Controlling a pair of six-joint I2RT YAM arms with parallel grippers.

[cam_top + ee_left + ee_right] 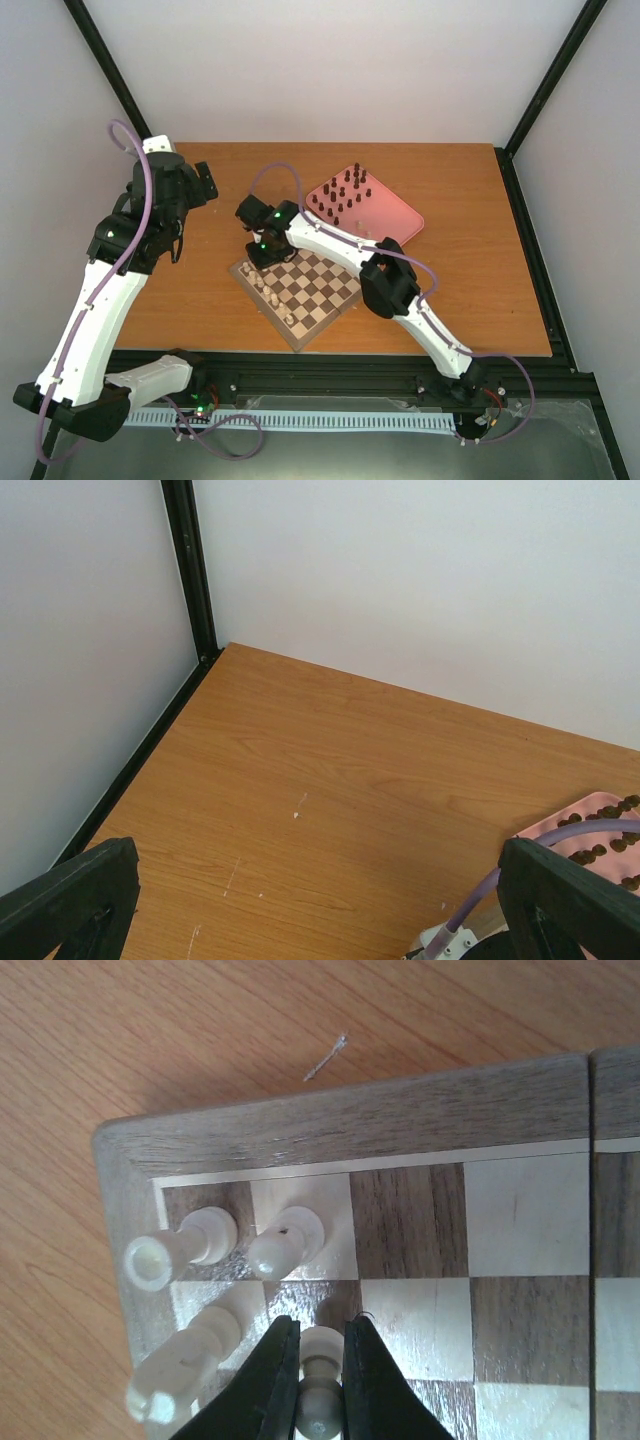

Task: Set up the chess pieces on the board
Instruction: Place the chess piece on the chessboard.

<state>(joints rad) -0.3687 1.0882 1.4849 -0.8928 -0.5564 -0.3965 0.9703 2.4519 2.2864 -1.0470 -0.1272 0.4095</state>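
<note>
- Clamping a cream piece (319,1402) by its stem, the right claw (320,1332) hangs over the board (420,1120) near one corner. I cannot tell whether the piece's base touches a square.
- Hazard: other cream pieces (285,1240) crowd in at 9 and 11 o'clock of the held one. A finger spreading on release would likely clip the nearest and topple it.
- Hazard: the board sits askew to the arms, so a drop made off-centre could straddle two squares.
- Right arm: stretched forward and left across the board, wrist pitched steeply down.
- Left arm: raised at 9 o'clock of the board, left claw (320,900) apart and holding nothing above bare worktop (330,770).
- Dark pieces (340,195): upright on the pink tray (400,218), at 1 o'clock of the board.
</note>
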